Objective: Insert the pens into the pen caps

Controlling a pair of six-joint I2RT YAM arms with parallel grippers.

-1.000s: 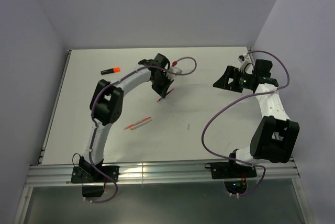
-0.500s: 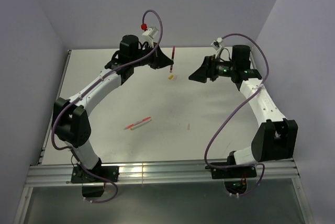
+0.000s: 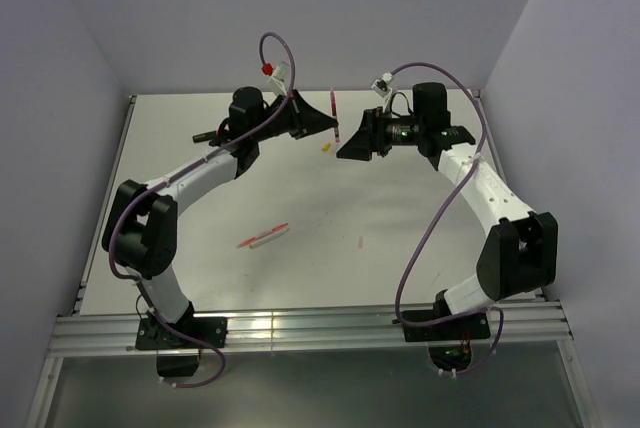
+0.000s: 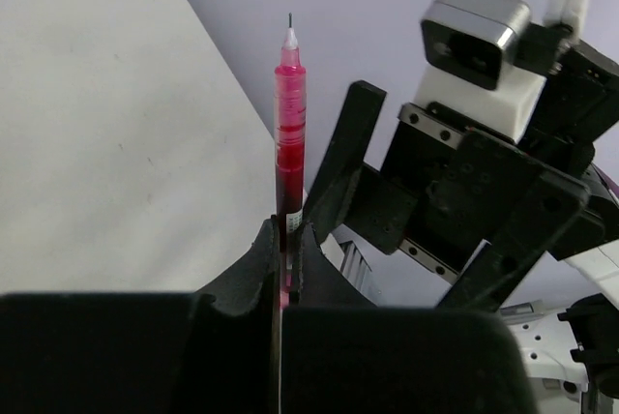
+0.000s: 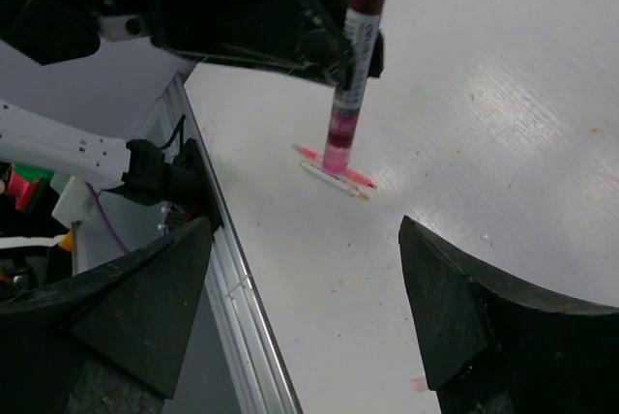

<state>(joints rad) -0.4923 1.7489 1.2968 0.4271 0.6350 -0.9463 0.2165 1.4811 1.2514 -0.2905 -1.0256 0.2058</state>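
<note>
Left gripper (image 4: 285,240): clamped on thin red pen (image 4: 288,124), its tip projecting ahead. Right gripper (image 5: 305,240): jaws wide apart, pen just ahead.

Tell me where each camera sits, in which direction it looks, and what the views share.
Top external: above and behind the robot, facing down on the table; left arm and right arm show whole.
Left wrist: on the left arm, facing along the left gripper, shut on the dark-red pen, toward the right arm's camera.
Right wrist: on the right arm, facing through the open right gripper toward that pen.
Shared: all views show the pen.
</note>
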